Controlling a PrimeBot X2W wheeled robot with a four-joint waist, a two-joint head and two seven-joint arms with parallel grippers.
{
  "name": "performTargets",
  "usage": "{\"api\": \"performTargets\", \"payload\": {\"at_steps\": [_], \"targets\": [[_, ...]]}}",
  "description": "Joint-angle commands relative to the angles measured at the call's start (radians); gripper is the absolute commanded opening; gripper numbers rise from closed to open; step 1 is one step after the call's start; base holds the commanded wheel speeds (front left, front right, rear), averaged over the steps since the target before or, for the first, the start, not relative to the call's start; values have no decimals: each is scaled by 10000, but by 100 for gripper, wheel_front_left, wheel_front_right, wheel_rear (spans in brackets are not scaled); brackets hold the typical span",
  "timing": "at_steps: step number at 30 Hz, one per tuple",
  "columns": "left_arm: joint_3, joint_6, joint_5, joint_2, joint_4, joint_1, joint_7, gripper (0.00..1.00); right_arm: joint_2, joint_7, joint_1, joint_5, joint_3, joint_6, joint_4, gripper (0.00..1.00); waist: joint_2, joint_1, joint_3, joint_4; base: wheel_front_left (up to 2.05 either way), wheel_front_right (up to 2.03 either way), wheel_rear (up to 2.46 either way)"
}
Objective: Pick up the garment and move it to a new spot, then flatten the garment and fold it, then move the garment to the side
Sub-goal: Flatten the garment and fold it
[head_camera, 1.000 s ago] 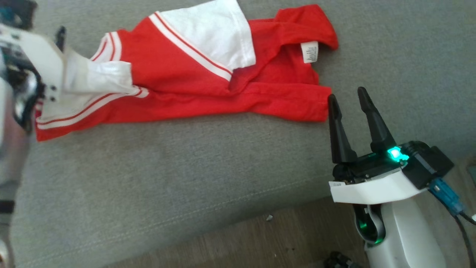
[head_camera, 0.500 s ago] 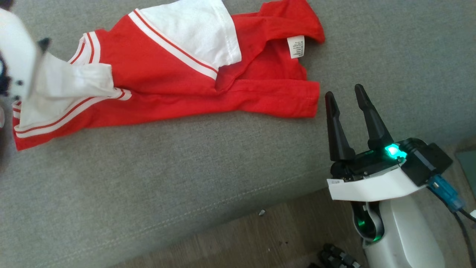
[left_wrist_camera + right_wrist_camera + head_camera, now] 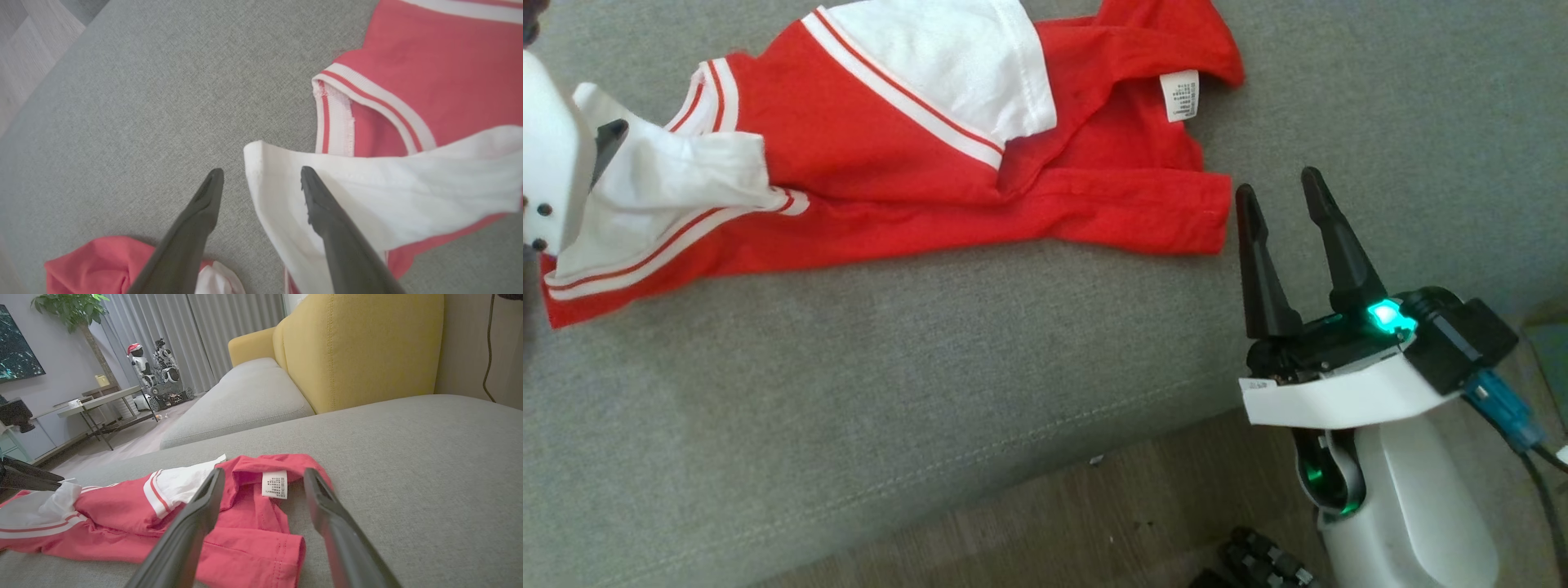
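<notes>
The red and white garment (image 3: 866, 163) lies crumpled on the grey sofa cushion (image 3: 931, 367), its white label (image 3: 1180, 95) facing up. My left gripper (image 3: 261, 173) hovers open at the garment's left end, with the edge of the white sleeve (image 3: 408, 183) lying between and under its fingers, nothing pinched. In the head view its white housing (image 3: 547, 163) sits at the left edge. My right gripper (image 3: 1278, 186) stands open just right of the garment's red hem, apart from it. From the right wrist the garment (image 3: 245, 539) lies just ahead of the spread fingers (image 3: 192, 522).
The cushion's front seam runs diagonally, with wooden floor (image 3: 1094, 523) below it. A yellow backrest (image 3: 359, 347) rises behind the cushion. Far across the room stand a table (image 3: 98, 402) and another robot (image 3: 159, 371).
The head camera has shifted, sliding the whole picture left. The left gripper has drawn slightly left along the white sleeve, uncovering more of it. Both grippers stay open.
</notes>
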Motion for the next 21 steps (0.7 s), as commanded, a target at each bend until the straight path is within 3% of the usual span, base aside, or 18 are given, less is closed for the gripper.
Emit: {"api": "performTargets", "payload": {"at_steps": [1, 6, 7, 8, 9, 15, 21], "targets": [[547, 81, 26, 605, -328, -327, 46, 100, 1, -51, -89, 159, 254, 63, -335, 100, 0, 0, 44, -48, 0, 0, 0], [555, 179, 21, 609, -257, -323, 55, 100, 1, -51, -93, 176, 253, 63, -355, 100, 0, 0, 104, -109, 0, 0, 0], [548, 198, 41, 616, -223, -320, 37, 80, 1, -51, -97, 177, 248, 63, -359, 100, 0, 0, 115, -120, 0, 0, 0], [533, 203, 98, 638, -202, -326, -18, 28, 1, -51, -102, 177, 246, 63, -361, 100, 0, 0, 125, -130, 0, 0, 0], [524, 206, 121, 636, -174, -328, -75, 0, 1, -51, -107, 175, 243, 63, -361, 100, 0, 0, 127, -136, 0, 0, 0], [571, 211, 454, 494, -218, -384, -1359, 0, 1, -51, -20, 36, 233, 63, -141, 100, 0, 0, -13, -10, 0, 0, 0], [628, 154, 598, 290, -386, -105, -3081, 0, 1, -51, -158, 733, 196, 63, 1528, 100, 0, 0, -372, 441, 0, 0, 0]]}}
